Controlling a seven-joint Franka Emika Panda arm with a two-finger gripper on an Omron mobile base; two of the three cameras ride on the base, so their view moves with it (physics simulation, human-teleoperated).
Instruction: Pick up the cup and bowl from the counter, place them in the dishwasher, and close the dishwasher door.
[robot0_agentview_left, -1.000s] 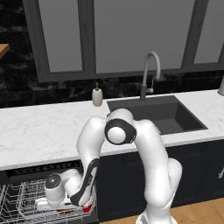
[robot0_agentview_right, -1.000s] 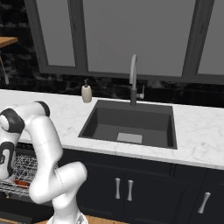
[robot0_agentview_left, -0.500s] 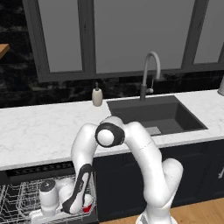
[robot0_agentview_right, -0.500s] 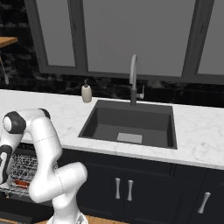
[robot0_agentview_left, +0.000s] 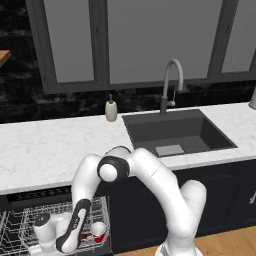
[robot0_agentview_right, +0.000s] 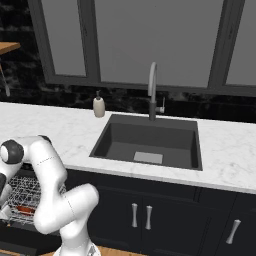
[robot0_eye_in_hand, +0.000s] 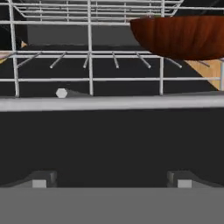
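Dishwasher door: dark rigid panel, hinged, likely heavy; already open, with the rack's silver front rail just ahead of your spread, empty gripper. Bowl: hard, smooth, racked above. Cup: light, racked

Polished white marble with grey veins on the counter; matt dark composite in the sink; brushed metal on the faucet. Thin white-coated wire for the dishwasher rack, smooth satin metal along its front rail. Glossy reddish-brown glaze on the bowl; shiny red plastic on the cup.
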